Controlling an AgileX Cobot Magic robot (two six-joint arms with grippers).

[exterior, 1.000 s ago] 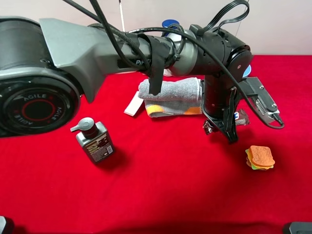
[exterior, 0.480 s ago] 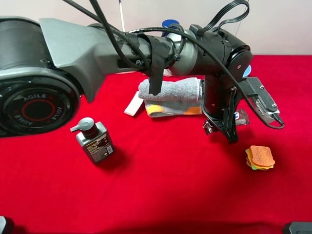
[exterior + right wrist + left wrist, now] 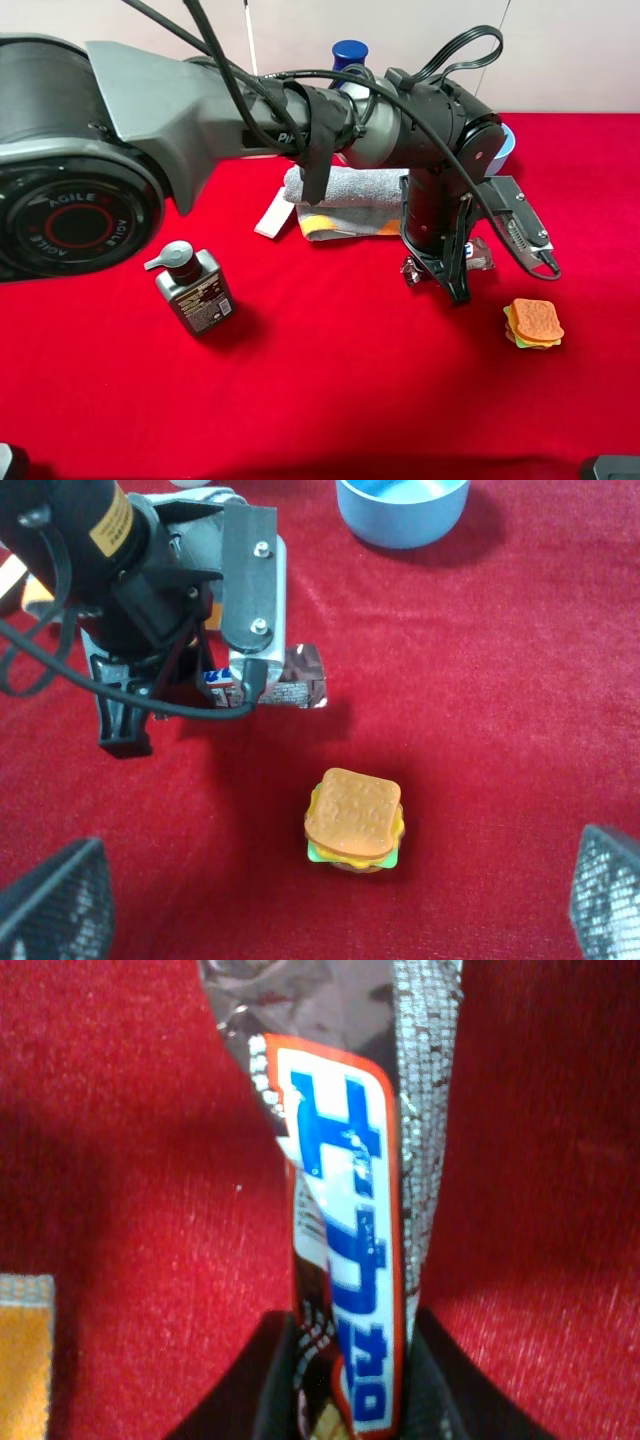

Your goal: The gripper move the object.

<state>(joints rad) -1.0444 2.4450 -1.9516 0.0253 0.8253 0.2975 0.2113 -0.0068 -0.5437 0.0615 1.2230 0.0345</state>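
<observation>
Step in hand: carrying the candy bar (image 3: 350,1260) across the bench (image 3: 330,400), judging by the grip and the task.
Left gripper (image 3: 452,272): pressed together on the candy bar; the wrist view shows the dark fingers (image 3: 440,1380) pinching the wrapper from both sides, with the bar standing on edge between them.
Candy bar position: in the left gripper, low over the red cloth, between the grey towel (image 3: 350,187) and the sandwich toy (image 3: 533,324). Crimped wrapper shows on either side of the fingers in the high view.
Contact with the cloth: hard to tell. A shadow lies under the bar in the right wrist view, so it may be just clear of the bench, but it could be brushing it.
Right gripper (image 3: 330,910): spread wide and holding nothing, hanging above the sandwich toy's side of the bench.
Grip quality: the wrapper looks creased and bent where it is held, so the hold is likely on foil as much as on the bar itself.
How to do it well: hold the pinch firm, raise the bar enough to clear the cloth before travelling, and move smoothly so the slick wrapper does not slide out.
Clearance: route the bar between the towel and the sandwich toy, and stay away from the blue bowl (image 3: 403,505) behind the arm.
Release: lower until the bar rests flat, then part the fingers.
</observation>
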